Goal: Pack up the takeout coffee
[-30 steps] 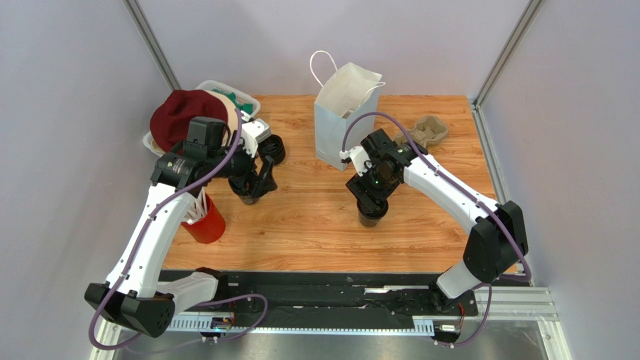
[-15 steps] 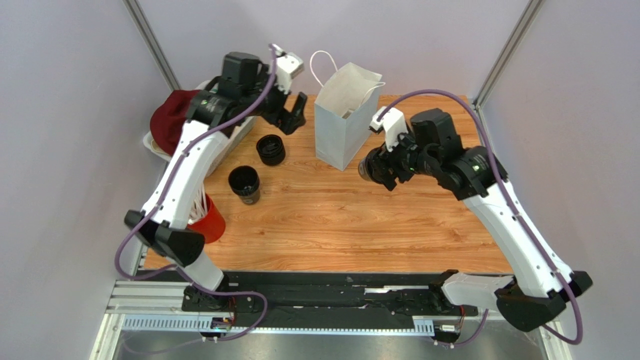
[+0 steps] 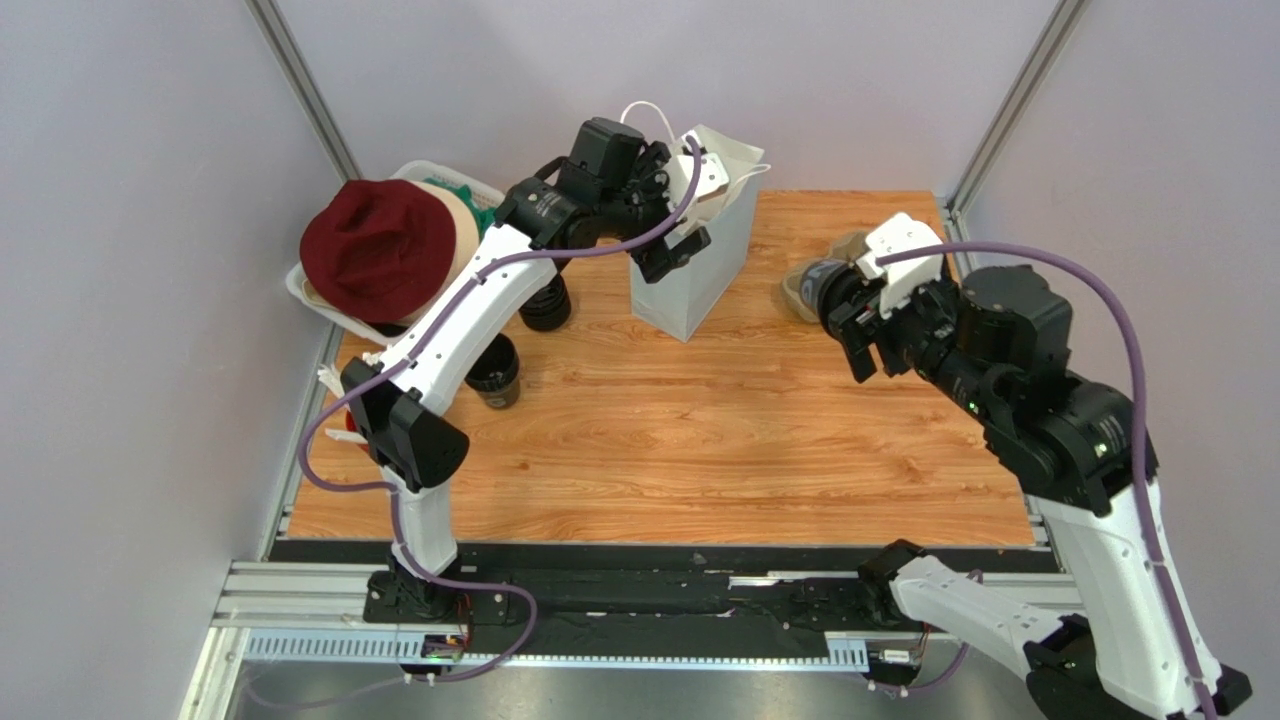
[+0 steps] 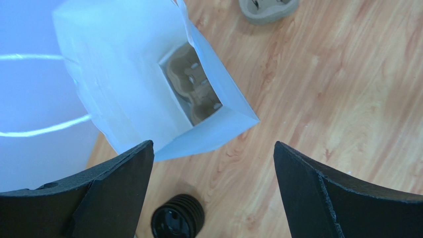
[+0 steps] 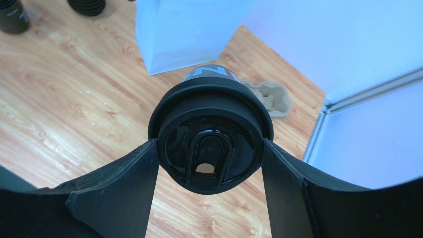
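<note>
The takeout coffee [image 5: 211, 129] is a dark cup with a black sip lid facing the right wrist camera. My right gripper [image 5: 211, 148] is shut on it, one finger on each side of the lid. In the top view that gripper [image 3: 845, 308] hangs to the right of the pale-blue paper bag [image 3: 691, 270]. My left gripper [image 3: 679, 225] stands open with nothing between its fingers, above the bag's near left side. The left wrist view looks down into the bag [image 4: 149, 74], where a pulp cup tray [image 4: 196, 89] lies on the bottom.
A second pulp tray [image 5: 270, 99] lies on the table right of the bag. A stack of black lids [image 3: 544, 308] and an open dark cup [image 3: 492, 368] stand left of the bag. A maroon hat [image 3: 376, 248] covers a white bin [image 3: 436, 173] at the back left.
My left arm swung from the left middle of the table over to the bag, still open. My right gripper lifted the cup off the table and carried it back and to the right of the bag.
</note>
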